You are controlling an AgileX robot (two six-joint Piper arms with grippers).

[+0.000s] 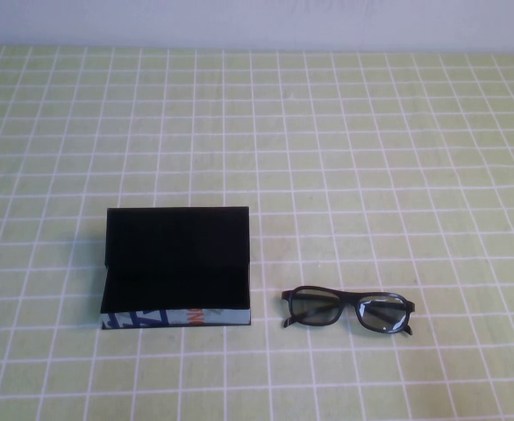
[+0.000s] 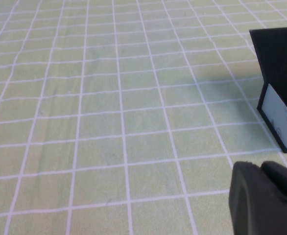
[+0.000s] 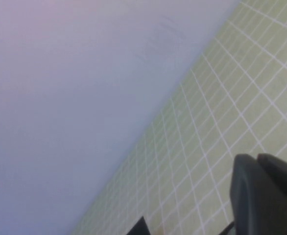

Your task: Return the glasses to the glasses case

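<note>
The black glasses point(image 1: 348, 310) with tinted lenses lie folded on the cloth, just right of the glasses case point(image 1: 176, 279). The case is open, its flat lid point(image 1: 178, 230) standing up at the back and its blue-white patterned front point(image 1: 174, 317) facing me. Neither arm shows in the high view. My left gripper point(image 2: 262, 169) is shut and empty, low over the cloth beside the case's end wall point(image 2: 279, 115). My right gripper point(image 3: 257, 159) is shut and empty, tilted towards the back wall. The glasses are out of the left wrist view, and just a bit of them shows at the bottom edge of the right one.
A yellow-green cloth with a white grid point(image 1: 345, 158) covers the table. A pale wall point(image 1: 257, 22) runs along the far edge and fills much of the right wrist view point(image 3: 75, 88). A small dark corner point(image 3: 139, 227) shows at that view's edge.
</note>
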